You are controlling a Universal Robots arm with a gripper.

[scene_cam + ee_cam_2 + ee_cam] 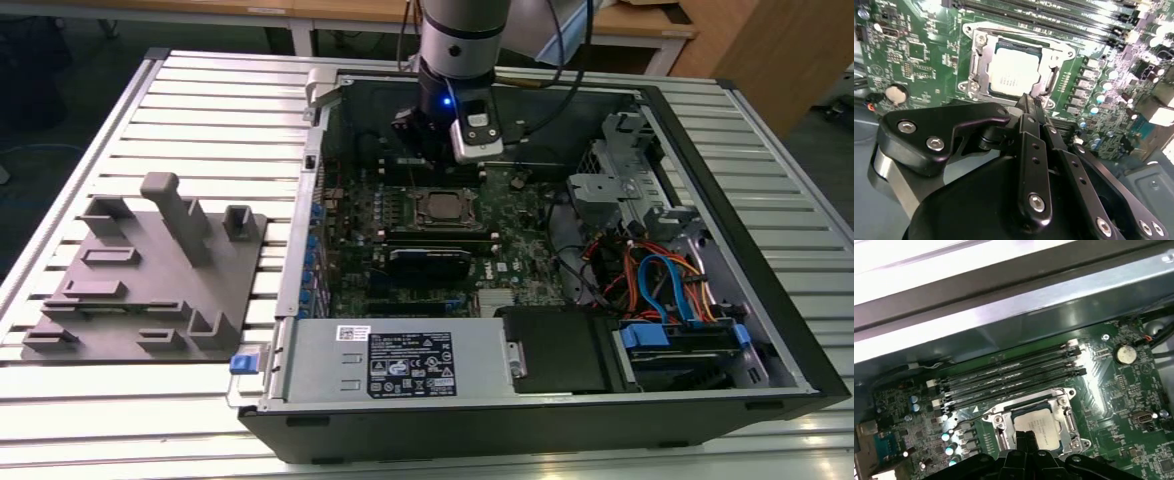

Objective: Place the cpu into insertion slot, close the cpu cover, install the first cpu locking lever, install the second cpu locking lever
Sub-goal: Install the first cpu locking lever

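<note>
The cpu (pixel 1013 75) shows its silvery-grey top, lying flat in the insertion slot (pixel 419 207) on the green board. Around it lies the cpu cover (pixel 975 64), a silvery frame with the chip showing through its window; both wrist views show this, with the cpu (pixel 1040 426) and cover (pixel 1000 426) just beyond the fingertips. A thin wire lever (pixel 970 413) sticks out from one corner of the frame. My gripper (pixel 1026 100) hangs just above the socket's edge, its black fingers shut together with nothing between them. In the exterior view the gripper (pixel 430 160) is over the board's far part.
Long black memory slots (pixel 1009 375) run beside the socket, with a coin battery (pixel 1124 354) nearby. The case's metal wall (pixel 1019 315) rises close behind. A power supply box (pixel 387 360) and a drive cage with cables (pixel 667 285) fill the near and right sides. A grey fixture plate (pixel 147 280) lies on the slatted table.
</note>
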